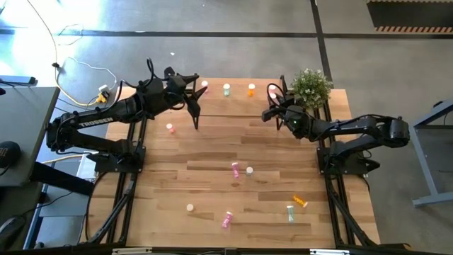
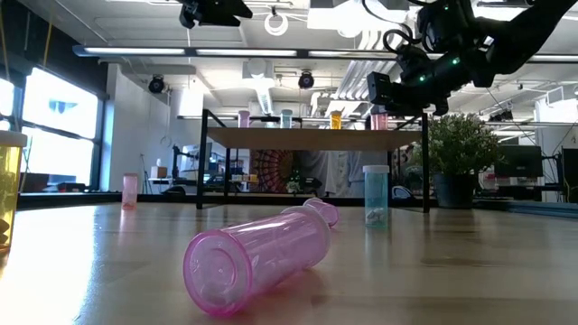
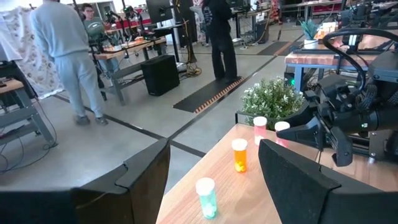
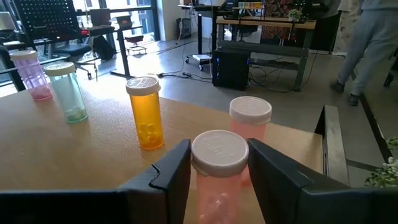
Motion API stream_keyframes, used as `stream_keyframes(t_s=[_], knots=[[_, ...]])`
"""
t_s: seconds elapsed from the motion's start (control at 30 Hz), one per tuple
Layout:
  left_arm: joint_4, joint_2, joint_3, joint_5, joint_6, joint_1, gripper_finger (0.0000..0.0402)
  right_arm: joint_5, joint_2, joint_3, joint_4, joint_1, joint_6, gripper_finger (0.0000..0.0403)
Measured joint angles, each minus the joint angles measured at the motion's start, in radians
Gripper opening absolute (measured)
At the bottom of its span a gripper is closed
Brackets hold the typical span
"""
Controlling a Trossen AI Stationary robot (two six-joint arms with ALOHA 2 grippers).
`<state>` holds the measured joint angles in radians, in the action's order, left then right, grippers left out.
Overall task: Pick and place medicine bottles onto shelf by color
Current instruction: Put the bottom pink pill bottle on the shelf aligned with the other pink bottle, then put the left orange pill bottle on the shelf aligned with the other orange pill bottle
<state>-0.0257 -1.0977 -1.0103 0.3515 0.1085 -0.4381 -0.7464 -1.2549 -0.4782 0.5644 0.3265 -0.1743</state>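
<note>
The shelf (image 2: 307,138) stands at the table's far edge. On its board a pink bottle (image 4: 31,74), a pale green one (image 4: 65,93), an orange one (image 4: 144,112) and a salmon one (image 4: 250,118) stand upright in a row. My right gripper (image 4: 219,146) is at the shelf's right end (image 1: 272,105), opening around a second salmon bottle (image 4: 219,180). My left gripper (image 3: 212,149) hovers open above the shelf's left end (image 1: 192,99), nothing between its fingers. My right gripper is letting go of the salmon bottle, its white cap (image 4: 219,155) still between its two fingers, one on each side. The fingers come nearly level from the table's right side. The bottle stands upright just in front of the other salmon bottle; its foot is hidden by the fingers.
Loose bottles lie or stand on the table: pink ones (image 1: 170,128) (image 1: 235,168) (image 1: 227,219), a green one (image 1: 290,212), an orange one (image 1: 300,202). A small potted plant (image 1: 311,86) stands beside the shelf's right end, close to my right arm. People stand beyond the table.
</note>
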Motion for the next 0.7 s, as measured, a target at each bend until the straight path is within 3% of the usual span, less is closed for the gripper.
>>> stream_keyframes(t_s=[0.7], knots=[[0.0,0.0,0.0,0.0,0.0,0.0,0.0235,0.004,0.036,0.005,0.017,-0.002,-0.013,0.0164]])
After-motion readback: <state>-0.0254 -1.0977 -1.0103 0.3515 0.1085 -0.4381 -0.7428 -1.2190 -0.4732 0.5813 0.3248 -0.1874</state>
